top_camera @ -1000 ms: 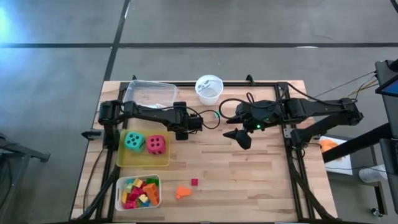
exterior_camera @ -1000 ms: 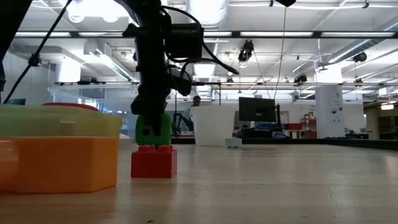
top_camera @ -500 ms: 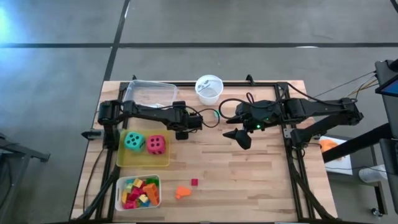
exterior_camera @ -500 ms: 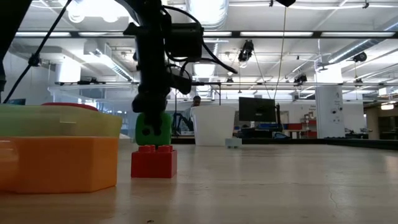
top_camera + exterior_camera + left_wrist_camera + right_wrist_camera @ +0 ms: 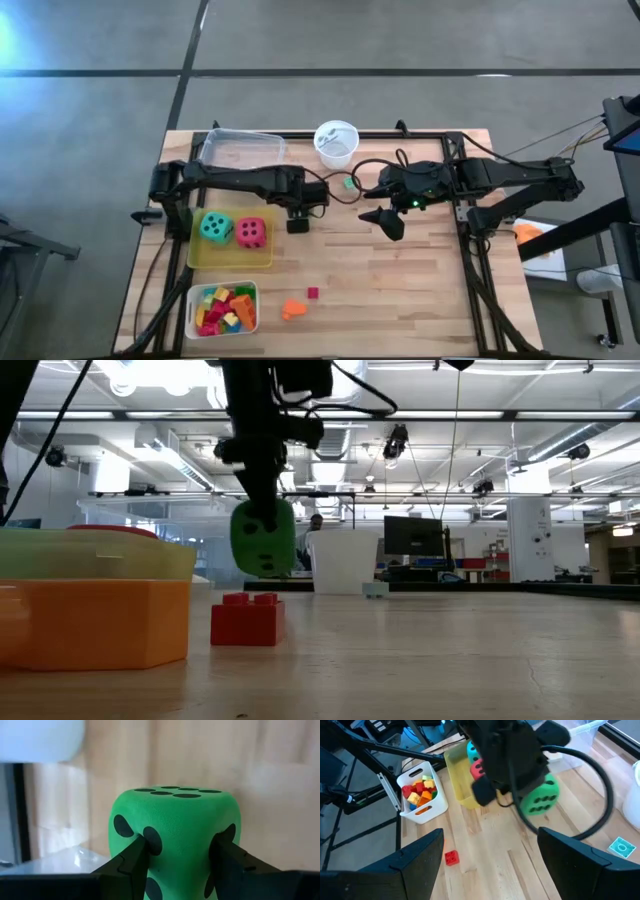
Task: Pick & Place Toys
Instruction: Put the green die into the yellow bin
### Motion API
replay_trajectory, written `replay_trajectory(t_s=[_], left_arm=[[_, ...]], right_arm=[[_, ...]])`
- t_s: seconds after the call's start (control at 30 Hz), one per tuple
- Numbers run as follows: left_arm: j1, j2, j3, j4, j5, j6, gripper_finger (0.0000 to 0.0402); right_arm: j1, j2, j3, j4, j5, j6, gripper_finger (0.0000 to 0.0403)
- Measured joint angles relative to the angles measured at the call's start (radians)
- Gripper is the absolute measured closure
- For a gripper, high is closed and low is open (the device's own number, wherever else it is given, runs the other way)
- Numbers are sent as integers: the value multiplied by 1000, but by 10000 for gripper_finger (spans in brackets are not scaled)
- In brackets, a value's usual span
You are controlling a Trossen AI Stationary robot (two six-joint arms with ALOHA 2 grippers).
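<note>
Green foam die (image 5: pixel 175 835) is pinched between the left gripper (image 5: pixel 177 857) fingers, black pips showing, lifted clear off the wood table (image 5: pixel 420 290); low view shows it hanging above the board, tilted a bit. Grip sits on opposite side faces, foam slightly squeezed, probably so it won't slip in transit. It hangs just at 3 o'clock of the yellow tray (image 5: pixel 205 255), which already holds the teal die (image 5: pixel 215 227) and red die (image 5: pixel 252 233), so the green one likely goes there beside them. Clear tray (image 5: pixel 240 148) sits at 12 o'clock of the yellow tray, white bin of small blocks (image 5: pixel 224 308) at 6 o'clock. Loose on the table: orange block (image 5: pixel 293 309) and small red block (image 5: pixel 313 293), just at 3 o'clock of the bin, not yet sorted. White cup (image 5: pixel 336 140) at the far edge, small teal piece (image 5: pixel 349 182) near it. Right gripper (image 5: pixel 392 226) waits mid-table, fingers spread wide, holding nothing, well clear of the left arm's path.
</note>
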Motion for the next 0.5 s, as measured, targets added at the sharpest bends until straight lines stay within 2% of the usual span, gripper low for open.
replay_trajectory(t_s=[0.2, 0.37, 0.5], left_arm=[[-35, -32, 61, -108, 59, -42, 248], [-72, -86, 73, -134, 151, -83, 248], [-107, -143, 73, -137, 176, -122, 248]], right_arm=[[0, 0, 0, 0, 0, -25, 86], [0, 0, 0, -1, -1, -26, 86], [0, 0, 0, -1, -2, -29, 86]])
